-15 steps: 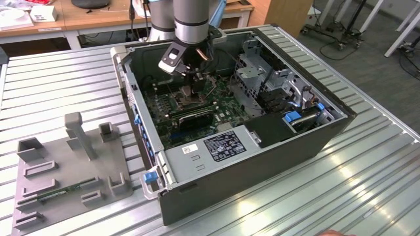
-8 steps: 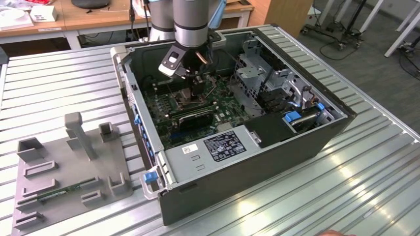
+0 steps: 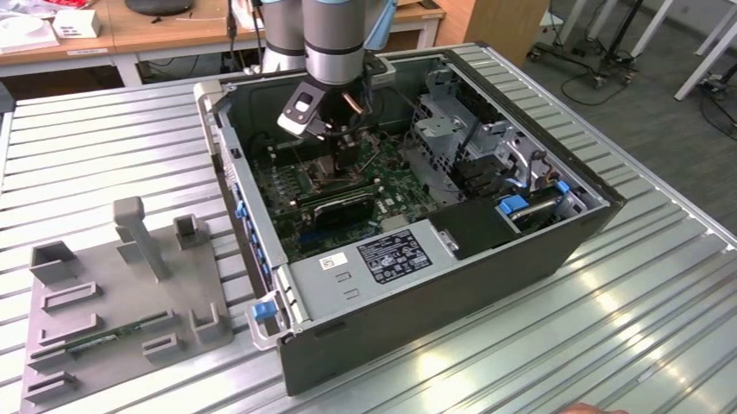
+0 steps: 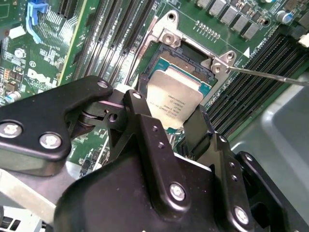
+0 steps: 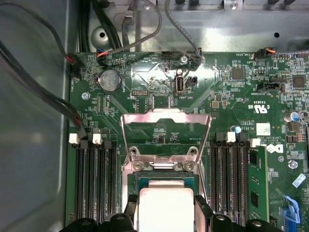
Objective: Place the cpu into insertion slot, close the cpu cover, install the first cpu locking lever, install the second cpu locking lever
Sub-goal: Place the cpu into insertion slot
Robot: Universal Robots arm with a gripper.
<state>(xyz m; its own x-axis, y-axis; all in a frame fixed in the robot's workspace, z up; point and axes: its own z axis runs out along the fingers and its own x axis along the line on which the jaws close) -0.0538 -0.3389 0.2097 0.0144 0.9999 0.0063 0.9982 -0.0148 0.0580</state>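
Inside the open computer case (image 3: 461,259) on the tabletop (image 3: 645,336), the exterior view shows the tool (image 3: 334,159) lowered to the green motherboard (image 3: 398,185). Both wrist views show its fingers closed on opposite edges of the cpu (image 4: 174,99), over the insertion slot (image 4: 186,60). The first wrist view adds the cpu cover (image 5: 166,118) swung open, and the second wrist view a thin lever rod (image 4: 270,76) standing free.

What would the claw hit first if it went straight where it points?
Probably the insertion slot, just beneath the cpu the claw holds; the cpu cover stands open. Depth is unclear.
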